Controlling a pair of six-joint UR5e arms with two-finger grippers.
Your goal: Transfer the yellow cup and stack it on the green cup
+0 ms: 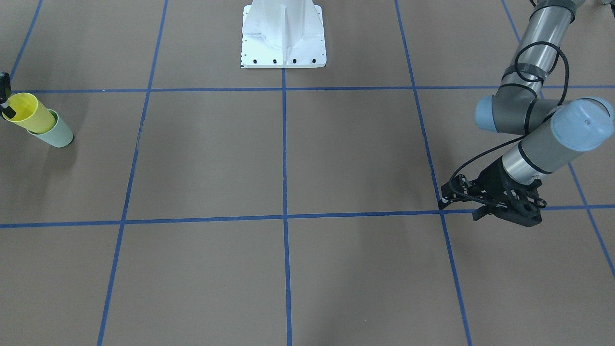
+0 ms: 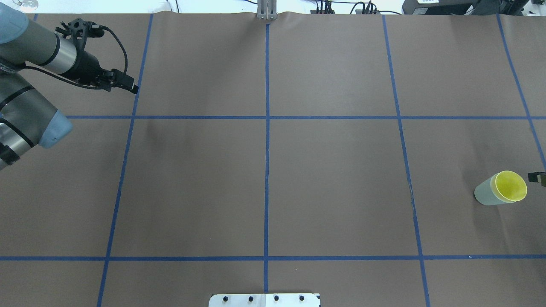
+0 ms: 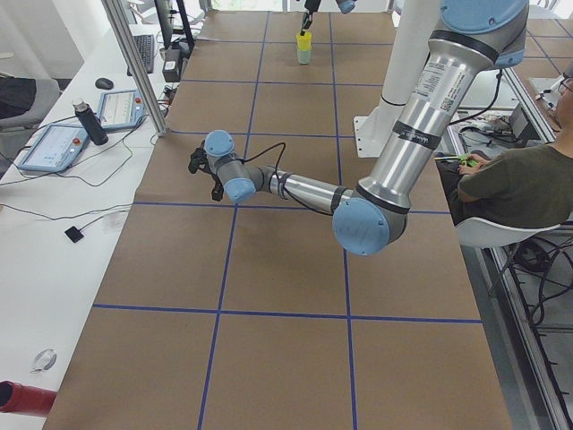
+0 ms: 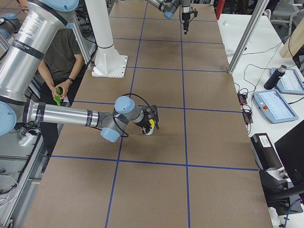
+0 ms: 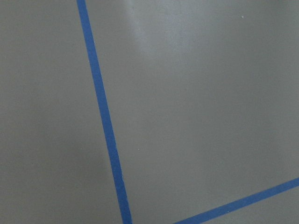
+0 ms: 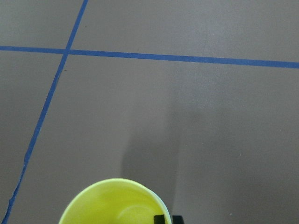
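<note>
The yellow cup (image 2: 509, 186) sits nested inside the green cup (image 2: 484, 194) near the table's right edge. The pair also shows in the front view, with the yellow cup (image 1: 29, 113) above the green cup (image 1: 56, 132). My right gripper (image 2: 536, 177) is at the yellow cup's rim. In the right wrist view its fingertips (image 6: 160, 218) sit on either side of the rim of the yellow cup (image 6: 112, 205), close together. My left gripper (image 1: 459, 210) hangs low over the table far from the cups. It is empty, its jaws apart, and it also shows in the overhead view (image 2: 123, 84).
Blue tape lines (image 2: 267, 117) split the brown table into squares. The robot's white base plate (image 1: 283, 38) stands at the middle of the robot's side. The left wrist view shows only table and tape (image 5: 105, 121).
</note>
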